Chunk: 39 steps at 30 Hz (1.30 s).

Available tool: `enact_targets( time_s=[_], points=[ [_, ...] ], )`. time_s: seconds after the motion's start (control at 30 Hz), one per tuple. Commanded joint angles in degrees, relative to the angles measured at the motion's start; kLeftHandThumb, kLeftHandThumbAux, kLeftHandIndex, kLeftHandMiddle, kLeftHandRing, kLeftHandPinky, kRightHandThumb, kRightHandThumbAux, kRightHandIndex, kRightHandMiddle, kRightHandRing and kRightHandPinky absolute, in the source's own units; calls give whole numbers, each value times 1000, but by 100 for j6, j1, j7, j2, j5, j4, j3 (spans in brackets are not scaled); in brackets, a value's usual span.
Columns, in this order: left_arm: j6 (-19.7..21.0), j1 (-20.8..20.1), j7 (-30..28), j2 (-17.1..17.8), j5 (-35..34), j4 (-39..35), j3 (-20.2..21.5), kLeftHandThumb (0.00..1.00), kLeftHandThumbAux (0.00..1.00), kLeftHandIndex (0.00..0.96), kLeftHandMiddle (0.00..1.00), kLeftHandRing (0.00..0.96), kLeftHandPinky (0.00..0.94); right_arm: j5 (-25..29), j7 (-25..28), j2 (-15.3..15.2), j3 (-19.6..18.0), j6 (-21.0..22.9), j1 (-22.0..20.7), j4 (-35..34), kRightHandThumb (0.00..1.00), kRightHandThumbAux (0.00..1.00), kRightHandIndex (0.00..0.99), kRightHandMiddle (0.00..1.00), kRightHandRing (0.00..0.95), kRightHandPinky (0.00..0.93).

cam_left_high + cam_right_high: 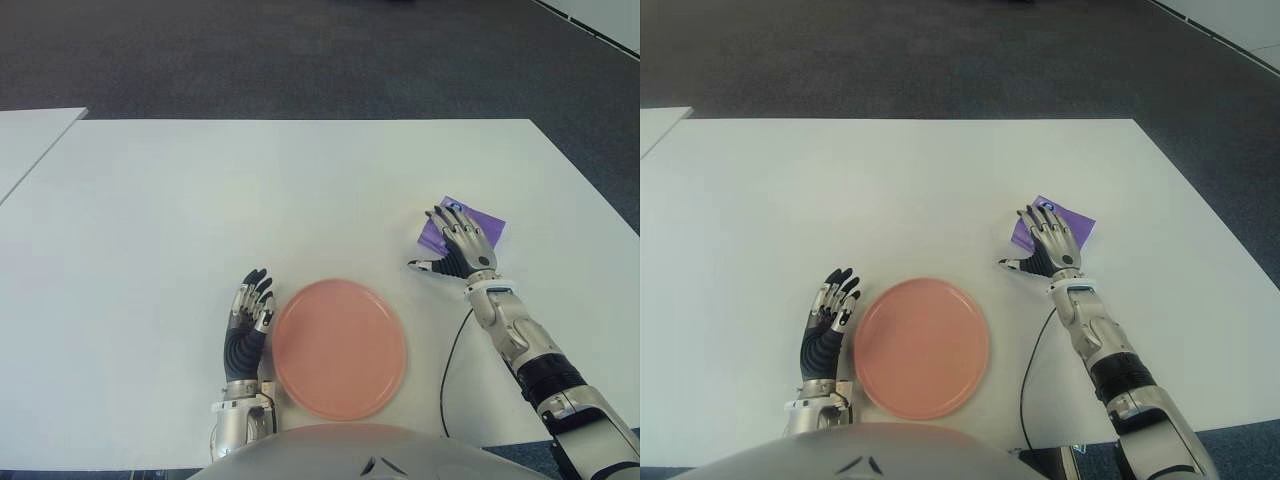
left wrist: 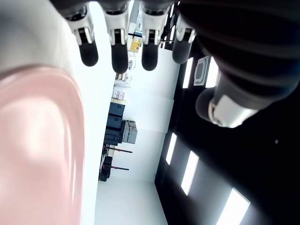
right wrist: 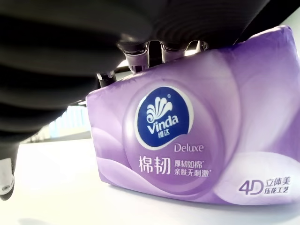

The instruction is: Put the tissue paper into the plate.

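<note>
- The tissue pack [image 3: 197, 126] was purple, with a round blue badge reading "Vinda", the word "Deluxe" beside it, lines of Chinese characters below, and "4D" in one corner.
- The pack lay flat on the white table [image 1: 250, 190], to the right of the pink plate [image 1: 339, 348] and well apart from it, with bare table between the two.
- The right hand [image 1: 457, 243] was over the pack, fingers spread and laid across its top, thumb out to the side toward the plate; the pack still sat on the table, and I could not tell whether the fingers actually pressed it.
- The left hand [image 1: 249, 315] showed just beside the plate's left rim, fingers straight and close together, holding nothing.
- A thin black cable [image 1: 452, 365] ran along the table by the right forearm.
- A second white table [image 1: 30, 135] stood at the far left, with dark carpet [image 1: 300, 60] beyond.
</note>
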Motion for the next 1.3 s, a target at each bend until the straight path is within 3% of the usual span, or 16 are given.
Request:
enact_targets(
  time_s=[0.03,0.37,0.5,0.63,0.87,1.3],
  points=[
    [515,3,29,-114,-85,858,272,177,576,147,153,163,205,62,322,-217,231,-653,274,-59,241,488,0,25,0,0],
    [517,43,46,-56,-63,844,302,180,585,139,146,161,196,-5,150,-575,272,-1706,297,-83,276,509,0,31,0,0],
    [451,37,33,-58,-105,883,347,177,583,159,149,161,203,-267,-236,-823,368,-2295,265,-22,255,515,0,30,0,0],
    [472,43,-45,-34,-200,873,368,183,580,179,152,158,196,-325,-183,-1189,284,-2726,372,-391,206,515,0,23,0,0],
    [501,40,-108,-17,-209,879,432,201,575,176,146,153,185,-507,-211,-1352,285,-3044,377,-483,141,528,0,6,0,0],
    [527,62,-225,52,-249,851,519,217,592,169,138,147,180,-1455,-1190,-1613,439,-3591,243,-330,207,527,0,0,0,0]
  ],
)
